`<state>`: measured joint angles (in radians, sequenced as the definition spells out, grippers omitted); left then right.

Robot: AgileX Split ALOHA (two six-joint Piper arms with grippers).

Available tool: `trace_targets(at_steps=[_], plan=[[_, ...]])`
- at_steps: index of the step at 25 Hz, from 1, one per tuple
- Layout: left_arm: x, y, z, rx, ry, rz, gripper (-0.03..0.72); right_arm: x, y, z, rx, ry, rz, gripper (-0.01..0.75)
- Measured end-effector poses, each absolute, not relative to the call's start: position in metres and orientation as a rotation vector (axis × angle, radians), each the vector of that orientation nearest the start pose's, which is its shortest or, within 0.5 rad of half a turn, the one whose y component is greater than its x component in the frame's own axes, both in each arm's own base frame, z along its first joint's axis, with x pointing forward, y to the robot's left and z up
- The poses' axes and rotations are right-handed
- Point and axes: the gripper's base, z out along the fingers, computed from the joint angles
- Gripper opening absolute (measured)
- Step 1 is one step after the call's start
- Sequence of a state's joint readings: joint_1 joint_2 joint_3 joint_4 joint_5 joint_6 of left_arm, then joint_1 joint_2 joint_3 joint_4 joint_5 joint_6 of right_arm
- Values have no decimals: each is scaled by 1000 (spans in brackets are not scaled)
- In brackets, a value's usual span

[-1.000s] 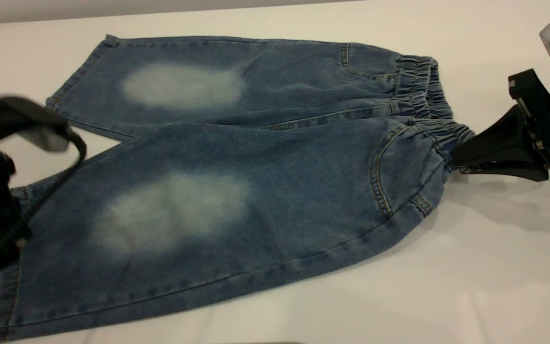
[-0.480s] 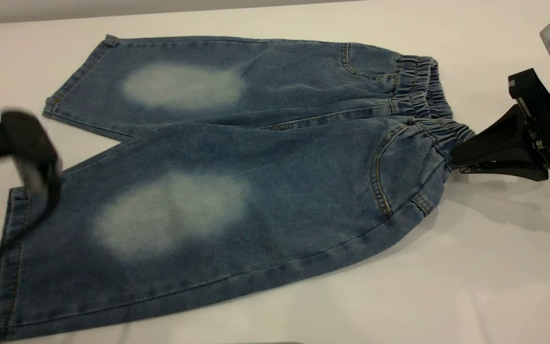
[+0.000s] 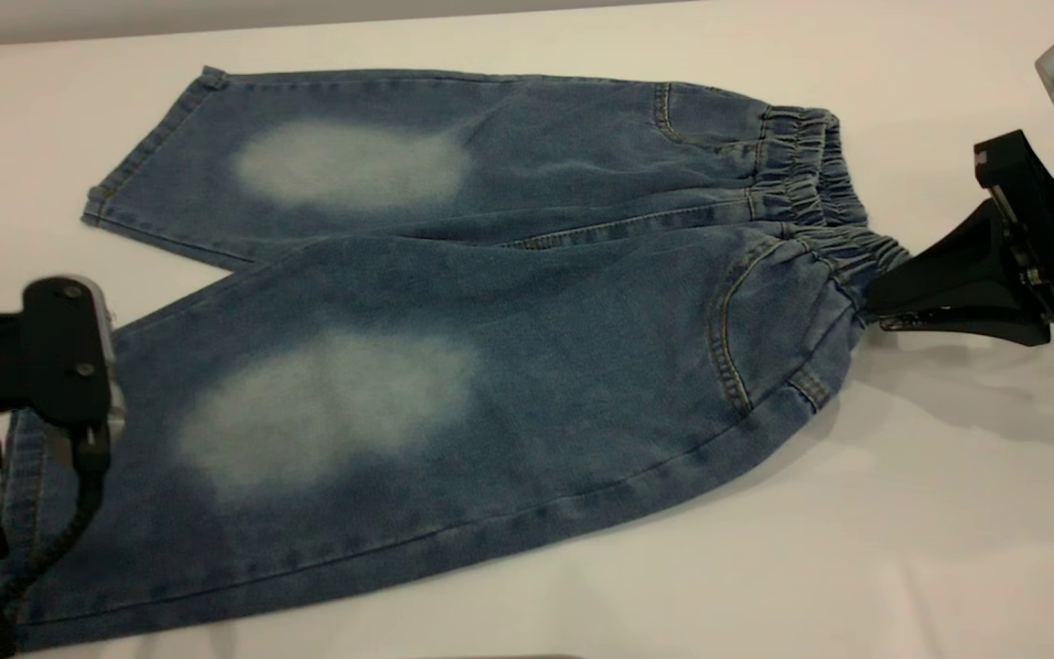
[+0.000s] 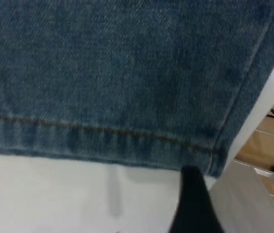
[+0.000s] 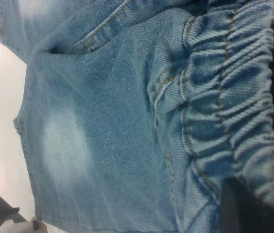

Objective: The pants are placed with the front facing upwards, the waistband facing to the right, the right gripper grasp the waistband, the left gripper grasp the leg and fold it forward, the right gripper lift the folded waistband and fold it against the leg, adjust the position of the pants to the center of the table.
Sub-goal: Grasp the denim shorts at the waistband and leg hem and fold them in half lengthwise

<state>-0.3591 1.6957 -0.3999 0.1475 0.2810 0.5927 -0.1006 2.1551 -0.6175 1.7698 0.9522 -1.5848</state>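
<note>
Exterior view: the pants (image 3: pixel 454 348) lie flat mid-bench (image 3: pixel 948 549), the right hand (image 3: pixel 870 302) clenched on the waistband (image 3: pixel 843 247).

Left wrist view: the left hand (image 4: pixel 191 204) (grip state unclear) hovers at the leg hem (image 4: pixel 103 141); it should likely pinch the hem corner squarely.

You're at a bare test bench, likely a lab; plain white tabletop (image 3: pixel 902 567); wood-look floor (image 4: pixel 273 141) beyond its edge.
</note>
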Motion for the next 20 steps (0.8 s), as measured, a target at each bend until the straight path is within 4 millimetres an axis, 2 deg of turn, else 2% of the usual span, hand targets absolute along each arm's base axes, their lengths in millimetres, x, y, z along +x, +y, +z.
trace_targets(at_steps=[4, 13, 20], plan=[[180, -64, 69, 1610, 2640, 71, 470, 267, 46, 40, 288, 2554, 1323, 48], [181, -65, 54, 1708, 2595, 66, 472, 267, 46, 40, 289, 2554, 1323, 48], [182, -65, 51, 1743, 2562, 70, 411, 267, 47, 41, 286, 2544, 1340, 51]])
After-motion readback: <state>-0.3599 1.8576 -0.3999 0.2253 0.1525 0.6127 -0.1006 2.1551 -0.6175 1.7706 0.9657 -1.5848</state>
